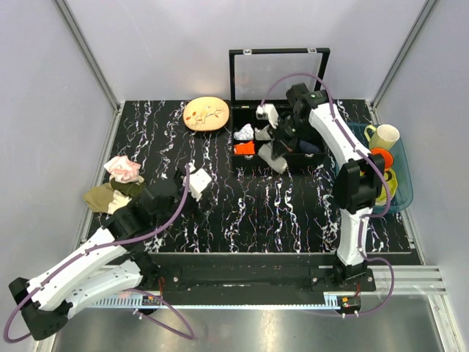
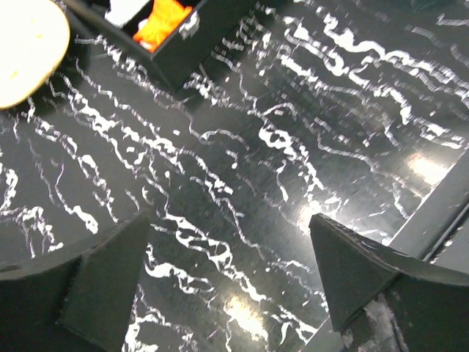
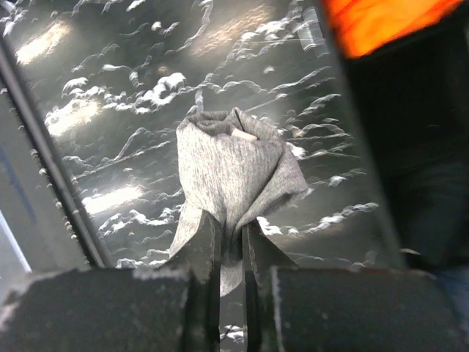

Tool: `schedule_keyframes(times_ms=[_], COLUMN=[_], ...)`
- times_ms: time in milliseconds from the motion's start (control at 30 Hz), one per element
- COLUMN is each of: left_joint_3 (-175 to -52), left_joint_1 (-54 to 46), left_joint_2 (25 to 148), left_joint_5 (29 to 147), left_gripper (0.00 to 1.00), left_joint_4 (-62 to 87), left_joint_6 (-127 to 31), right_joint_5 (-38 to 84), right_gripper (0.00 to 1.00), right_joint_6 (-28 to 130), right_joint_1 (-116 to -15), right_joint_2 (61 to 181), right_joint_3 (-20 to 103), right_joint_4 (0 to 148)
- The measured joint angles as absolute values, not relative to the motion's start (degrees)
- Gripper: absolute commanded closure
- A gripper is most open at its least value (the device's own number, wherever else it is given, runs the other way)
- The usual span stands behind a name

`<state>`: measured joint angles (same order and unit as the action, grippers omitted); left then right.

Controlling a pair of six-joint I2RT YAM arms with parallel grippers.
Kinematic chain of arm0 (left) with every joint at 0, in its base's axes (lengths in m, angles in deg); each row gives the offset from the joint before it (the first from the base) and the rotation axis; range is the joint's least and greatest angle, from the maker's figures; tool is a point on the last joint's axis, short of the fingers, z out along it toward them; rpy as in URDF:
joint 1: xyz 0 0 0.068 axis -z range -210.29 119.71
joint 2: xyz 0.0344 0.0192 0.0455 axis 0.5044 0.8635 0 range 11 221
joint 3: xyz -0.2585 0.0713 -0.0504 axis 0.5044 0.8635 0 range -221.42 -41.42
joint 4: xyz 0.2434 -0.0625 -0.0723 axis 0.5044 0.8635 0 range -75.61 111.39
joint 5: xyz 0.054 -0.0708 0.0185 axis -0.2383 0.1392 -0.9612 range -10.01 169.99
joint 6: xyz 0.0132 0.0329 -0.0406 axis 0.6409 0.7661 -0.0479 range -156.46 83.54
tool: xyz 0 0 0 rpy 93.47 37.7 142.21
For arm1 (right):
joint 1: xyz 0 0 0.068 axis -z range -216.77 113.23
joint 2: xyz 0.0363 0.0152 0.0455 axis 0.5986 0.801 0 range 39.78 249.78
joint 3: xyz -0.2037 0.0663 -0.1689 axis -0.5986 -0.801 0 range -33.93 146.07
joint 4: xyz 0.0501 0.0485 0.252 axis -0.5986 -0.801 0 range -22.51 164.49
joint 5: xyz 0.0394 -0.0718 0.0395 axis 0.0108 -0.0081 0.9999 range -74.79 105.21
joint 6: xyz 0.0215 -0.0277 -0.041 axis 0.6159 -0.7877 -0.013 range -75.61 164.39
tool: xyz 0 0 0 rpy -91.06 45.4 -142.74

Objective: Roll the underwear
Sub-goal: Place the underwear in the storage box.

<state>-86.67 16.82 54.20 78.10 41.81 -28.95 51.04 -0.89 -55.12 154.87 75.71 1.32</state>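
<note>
Black tabletop [image 1: 278, 213] veined in white, glossy enough to throw back the lamps, closed in by plain pale-grey walls [image 1: 183, 44] on metal framing. At the back, a black compartment box [image 1: 249, 163] with its clear lid [image 1: 278, 77] standing upright; inside on the left, a white cloth [image 1: 244, 132] behind an orange cloth [image 1: 245, 148], each in its own compartment. Along the right edge, a teal tray [image 1: 405, 192] with a cream mug [image 1: 386, 136] plus orange and yellow cups. Left of the box, an oval tan dish [image 1: 206, 114]. Near the left wall, a pink-and-white cloth [image 1: 123, 169] touching the olive-green and tan cloths [image 1: 110, 194]. Rolled grey underwear [image 3: 231, 165] pinched at its lower end by the right gripper [image 3: 231, 235], jaws narrow on the cloth, held at the box's front wall with veined surface showing behind it. Left gripper [image 2: 231, 249] high over bare tabletop, jaws spread wide, holding nothing.
</note>
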Motion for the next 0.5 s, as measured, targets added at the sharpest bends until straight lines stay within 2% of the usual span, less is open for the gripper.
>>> schedule_keyframes(times_ms=[267,500], left_joint_3=[-83.85,-83.81], left_joint_1=[16.54,16.49], left_joint_2=[54.75,55.82], left_joint_5=[73.43,71.37], left_gripper=[0.01,0.01], left_joint_4=[43.30,43.30], left_joint_6=[-26.46,-25.65], right_joint_5=[43.35,38.15], right_gripper=[1.00,1.00], right_joint_6=[1.50,1.65], right_joint_1=[-55.08,-55.10], right_joint_2=[172.77,179.26], right_joint_3=[112.11,114.93], right_joint_4=[-0.38,0.40])
